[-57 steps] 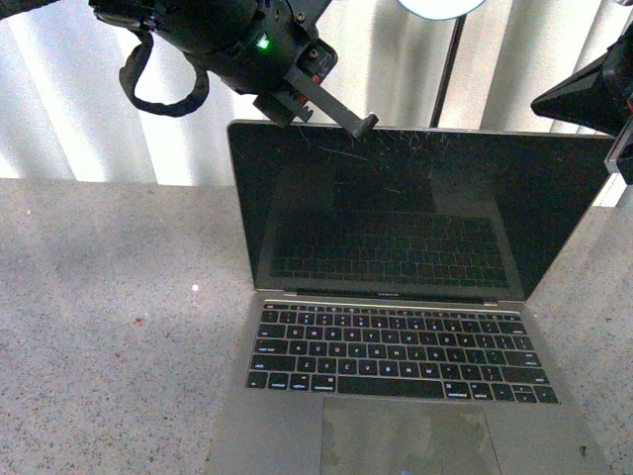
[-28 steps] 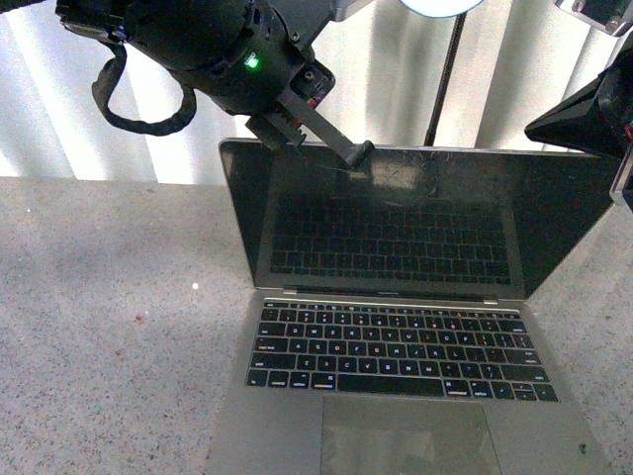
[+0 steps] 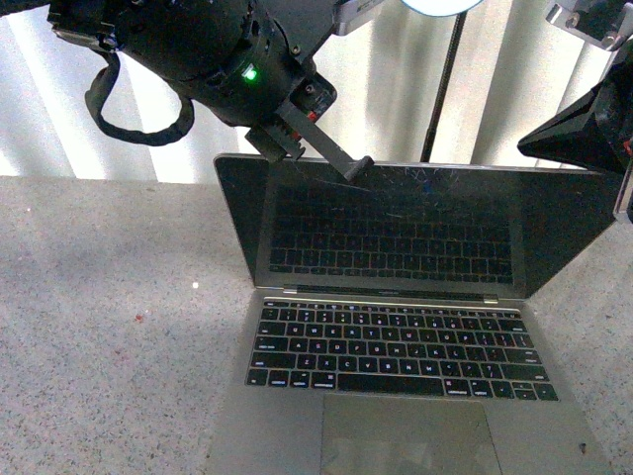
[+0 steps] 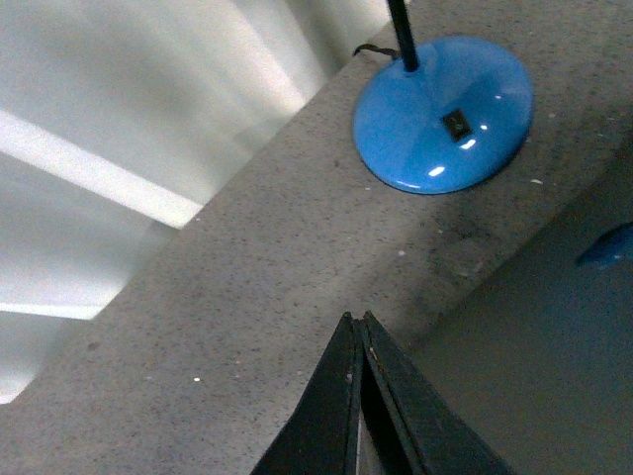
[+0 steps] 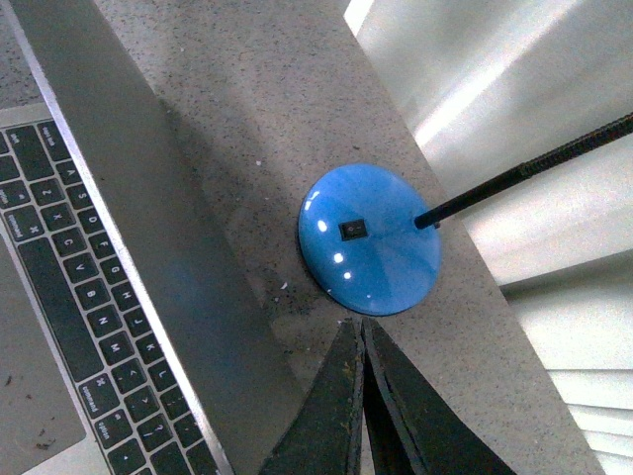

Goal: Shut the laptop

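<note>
The silver-grey laptop (image 3: 396, 327) stands open on the speckled table, its scratched black screen (image 3: 396, 228) tilted forward and mirroring the keys. My left gripper (image 3: 358, 168) is shut and empty, its tip against the screen's top edge left of centre. In the left wrist view the shut tips (image 4: 356, 322) point past the dark lid (image 4: 534, 366). My right gripper (image 3: 554, 143) is shut and empty, hovering above the lid's top right corner. The right wrist view shows its tips (image 5: 358, 325) behind the lid (image 5: 168, 237), with the keyboard (image 5: 59, 267) beyond.
A desk lamp with a round blue base (image 5: 368, 240) and black stem (image 3: 443, 79) stands behind the laptop; its base also shows in the left wrist view (image 4: 443, 114). White curtains (image 3: 59, 109) hang at the back. Grey table surface (image 3: 109, 336) lies left of the laptop.
My left gripper has moved down and forward with its tip on the screen's top edge. The screen has tilted further toward the keyboard. The right gripper has also moved down.
</note>
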You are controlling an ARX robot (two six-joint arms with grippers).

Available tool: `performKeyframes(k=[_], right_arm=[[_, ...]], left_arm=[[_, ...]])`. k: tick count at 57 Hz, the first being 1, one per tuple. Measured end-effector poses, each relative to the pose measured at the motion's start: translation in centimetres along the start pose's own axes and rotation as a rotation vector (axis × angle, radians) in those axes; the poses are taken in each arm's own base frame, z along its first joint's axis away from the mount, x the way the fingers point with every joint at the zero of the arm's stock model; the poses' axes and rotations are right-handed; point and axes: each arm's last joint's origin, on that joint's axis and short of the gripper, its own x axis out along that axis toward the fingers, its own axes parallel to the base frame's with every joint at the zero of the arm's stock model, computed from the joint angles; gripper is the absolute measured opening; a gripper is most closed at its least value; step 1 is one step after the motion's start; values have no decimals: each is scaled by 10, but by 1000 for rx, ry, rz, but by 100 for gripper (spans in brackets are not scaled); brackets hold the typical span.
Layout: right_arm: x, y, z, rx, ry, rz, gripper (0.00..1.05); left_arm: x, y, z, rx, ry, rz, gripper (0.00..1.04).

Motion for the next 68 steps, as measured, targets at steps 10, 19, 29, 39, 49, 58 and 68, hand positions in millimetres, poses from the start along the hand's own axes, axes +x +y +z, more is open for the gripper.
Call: performKeyframes(k=[10, 19, 29, 39, 49, 58, 68], right_arm=[[0, 5, -2, -11, 12, 26, 3], [-2, 10, -4, -19, 22, 47, 3], [-1, 17, -10, -38, 39, 78, 3], [-1, 20, -14, -49, 51, 96, 3], [-2, 22, -14, -54, 56, 105, 3], [0, 29, -17, -55, 66, 128, 3], [2, 33, -18, -60, 65, 138, 3]], left_arm=[[-5, -5, -4, 4, 1, -31, 4], [-7, -7, -9, 5, 12, -42, 4], [-7, -12, -18, 7, 36, -61, 4], [-6, -18, -25, 16, 57, -79, 4], [-7, -22, -27, 22, 59, -92, 4], [-8, -26, -29, 27, 66, -103, 4], [-9, -28, -32, 30, 73, -109, 4]])
